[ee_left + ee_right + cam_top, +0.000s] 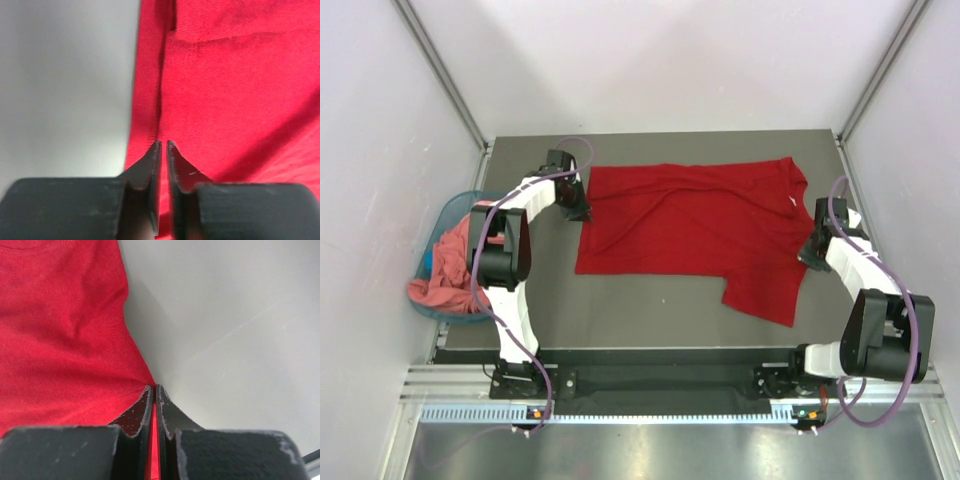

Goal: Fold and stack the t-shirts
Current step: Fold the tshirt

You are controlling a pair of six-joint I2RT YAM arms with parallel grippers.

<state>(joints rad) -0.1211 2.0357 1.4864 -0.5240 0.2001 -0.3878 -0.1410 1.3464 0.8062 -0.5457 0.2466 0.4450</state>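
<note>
The deep red t-shirt (700, 225) lies spread on the dark table (650, 315), its neck with a white label to the right and one sleeve hanging toward the front. My left gripper (582, 212) sits at the shirt's left hem edge. In the left wrist view its jaws (164, 142) stand almost together, with red cloth (235, 90) showing in the narrow slit. My right gripper (810, 255) is at the shirt's right edge. The right wrist view shows it (153, 386) shut on a pinch of the red cloth (60, 330). A salmon-pink t-shirt (445, 265) is bunched in the basket.
A teal plastic basket (448, 208) stands off the table's left side, beside the left arm. Pale walls with metal rails close in the left, right and far sides. A bare strip of table runs in front of the shirt.
</note>
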